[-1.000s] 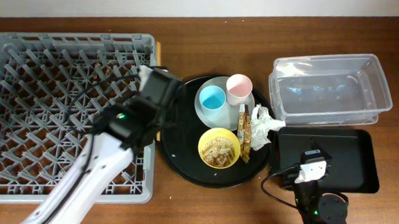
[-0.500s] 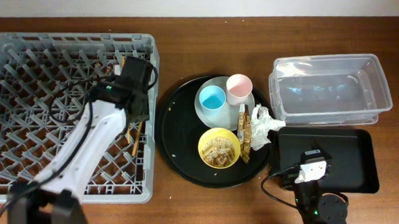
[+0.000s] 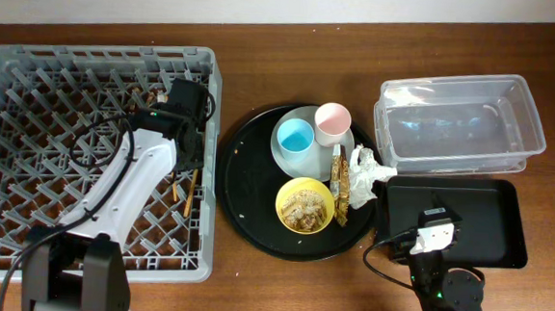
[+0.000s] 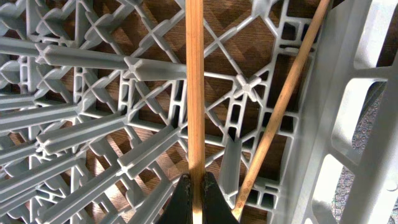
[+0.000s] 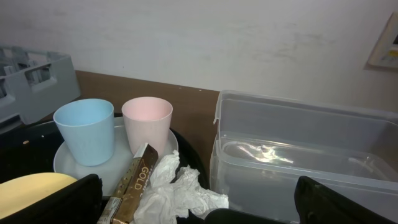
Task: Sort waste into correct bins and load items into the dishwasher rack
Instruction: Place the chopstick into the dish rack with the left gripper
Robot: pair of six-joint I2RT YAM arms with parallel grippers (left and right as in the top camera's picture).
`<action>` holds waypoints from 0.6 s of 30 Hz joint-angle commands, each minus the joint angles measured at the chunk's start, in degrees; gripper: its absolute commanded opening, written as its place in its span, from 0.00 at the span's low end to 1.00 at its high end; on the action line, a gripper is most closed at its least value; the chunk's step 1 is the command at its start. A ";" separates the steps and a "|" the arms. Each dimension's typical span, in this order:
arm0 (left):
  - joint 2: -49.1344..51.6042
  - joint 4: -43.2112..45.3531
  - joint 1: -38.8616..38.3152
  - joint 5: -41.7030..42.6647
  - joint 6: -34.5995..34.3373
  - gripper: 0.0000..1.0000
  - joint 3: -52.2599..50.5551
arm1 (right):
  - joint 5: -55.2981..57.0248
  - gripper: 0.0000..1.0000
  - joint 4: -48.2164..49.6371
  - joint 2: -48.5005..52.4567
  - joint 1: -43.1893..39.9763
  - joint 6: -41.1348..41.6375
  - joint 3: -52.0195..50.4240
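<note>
My left gripper (image 4: 194, 202) is shut on one wooden chopstick (image 4: 194, 93) low inside the grey dishwasher rack (image 3: 55, 161), near its right wall. The second chopstick (image 4: 286, 99) lies slanted on the lattice beside it. My right gripper (image 5: 199, 208) is open and empty, above the black rectangular tray (image 3: 467, 220). The yellow bowl (image 3: 303, 204) holds beige scraps. The blue cup (image 3: 296, 137) and pink cup (image 3: 333, 123) stand on the white plate (image 3: 321, 160). The brown wrapper (image 3: 339, 183) and white napkin (image 3: 368, 171) lie beside them. The clear tub (image 3: 458, 123) is at the right.
The bowl, plate and wrapper rest on a large round black tray (image 3: 251, 192) between the rack and the bins. The napkin hangs over its right rim towards the bins. The right arm's base and cable (image 3: 434, 281) sit at the table's front right.
My left arm has swung left from the round tray's edge to over the rack's right side and lowered into it with the chopstick. The right arm has not moved.
</note>
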 commanded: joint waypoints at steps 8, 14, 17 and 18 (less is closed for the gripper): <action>-0.81 1.73 0.26 -2.45 7.91 0.00 3.30 | -0.35 0.99 -0.22 -0.37 0.26 -0.37 -0.28; -0.79 1.18 0.26 -2.40 9.62 0.14 3.13 | -0.35 0.99 -0.22 -0.37 0.26 -0.37 -0.28; -0.79 1.11 0.26 -2.38 9.60 0.54 3.13 | -0.35 0.99 -0.22 -0.37 0.26 -0.37 -0.28; -0.81 0.87 0.24 -2.38 9.51 0.56 3.15 | -0.35 0.99 -0.22 -0.37 0.26 -0.37 -0.28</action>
